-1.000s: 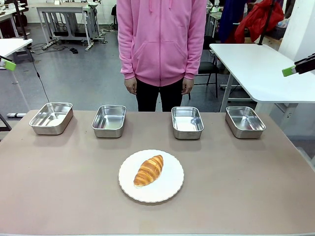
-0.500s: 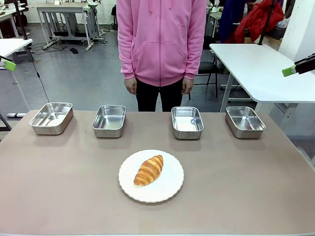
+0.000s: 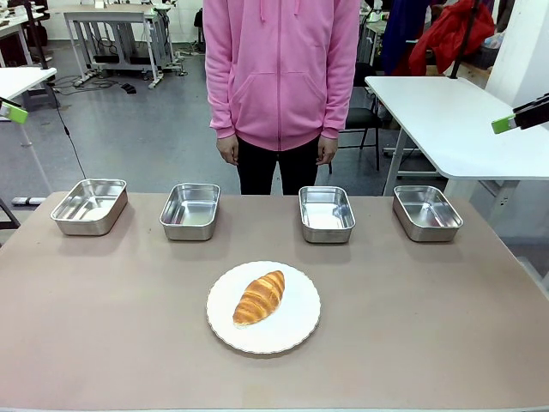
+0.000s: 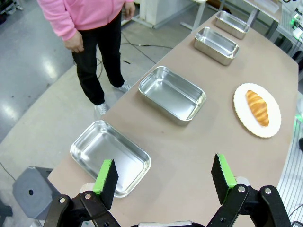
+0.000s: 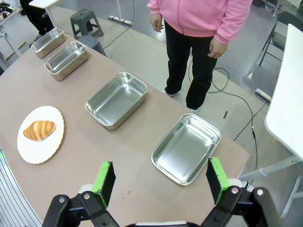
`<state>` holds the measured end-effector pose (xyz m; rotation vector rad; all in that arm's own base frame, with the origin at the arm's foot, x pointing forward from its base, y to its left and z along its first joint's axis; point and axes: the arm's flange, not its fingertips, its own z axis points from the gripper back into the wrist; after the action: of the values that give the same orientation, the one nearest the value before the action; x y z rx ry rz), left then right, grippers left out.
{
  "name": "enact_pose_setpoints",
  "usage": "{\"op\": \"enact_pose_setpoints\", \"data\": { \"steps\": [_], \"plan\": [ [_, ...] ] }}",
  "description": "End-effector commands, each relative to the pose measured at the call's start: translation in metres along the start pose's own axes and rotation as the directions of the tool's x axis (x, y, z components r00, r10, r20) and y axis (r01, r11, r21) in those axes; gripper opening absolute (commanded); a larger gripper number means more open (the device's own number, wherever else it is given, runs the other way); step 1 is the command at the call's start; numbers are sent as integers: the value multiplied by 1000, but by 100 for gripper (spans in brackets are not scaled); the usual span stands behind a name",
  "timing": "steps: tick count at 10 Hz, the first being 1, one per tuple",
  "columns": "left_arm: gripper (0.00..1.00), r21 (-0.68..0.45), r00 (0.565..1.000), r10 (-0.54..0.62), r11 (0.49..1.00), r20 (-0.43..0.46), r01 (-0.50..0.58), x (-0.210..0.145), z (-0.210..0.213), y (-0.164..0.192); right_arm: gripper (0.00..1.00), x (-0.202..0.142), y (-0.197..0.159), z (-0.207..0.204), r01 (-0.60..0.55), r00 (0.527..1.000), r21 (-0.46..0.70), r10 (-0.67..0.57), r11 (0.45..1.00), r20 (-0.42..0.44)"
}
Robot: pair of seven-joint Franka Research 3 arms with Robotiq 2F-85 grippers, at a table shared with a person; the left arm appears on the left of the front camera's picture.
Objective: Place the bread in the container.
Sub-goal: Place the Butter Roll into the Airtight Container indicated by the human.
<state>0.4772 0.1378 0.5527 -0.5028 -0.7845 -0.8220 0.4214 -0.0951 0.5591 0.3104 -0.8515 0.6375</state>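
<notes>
The bread (image 3: 259, 297), a golden ridged croissant, lies on a round white plate (image 3: 296, 330) at the table's front centre. Behind it several alike steel pans stand in a row, all empty: far left (image 3: 89, 206), left of centre (image 3: 190, 211), right of centre (image 3: 326, 214), far right (image 3: 426, 212). Which one is the container I cannot tell. My left gripper (image 4: 163, 182) hangs open high above the leftmost pan (image 4: 110, 156), holding nothing. My right gripper (image 5: 161, 182) hangs open above the rightmost pan (image 5: 187, 147), also holding nothing. Both wrist views show the bread (image 4: 258, 108) (image 5: 39, 130) far off.
A person in a pink hoodie (image 3: 281, 69) stands at the far edge behind the middle pans, hands down at the sides. A white table (image 3: 446, 120) stands to the right beyond ours. A grey stool (image 4: 31, 191) sits on the floor off the left corner.
</notes>
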Motion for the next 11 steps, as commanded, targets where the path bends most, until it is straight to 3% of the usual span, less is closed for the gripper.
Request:
{"op": "enact_pose_setpoints", "data": {
  "steps": [1,11],
  "plan": [
    [100,-3,1000,-6,1000,2,6,1,1,-1,100,0,-1,-1,3,1000,10,-3,1000,19],
    [100,-3,1000,-6,1000,2,6,1,1,-1,100,0,-1,-1,3,1000,10,-3,1000,19]
  ]
}}
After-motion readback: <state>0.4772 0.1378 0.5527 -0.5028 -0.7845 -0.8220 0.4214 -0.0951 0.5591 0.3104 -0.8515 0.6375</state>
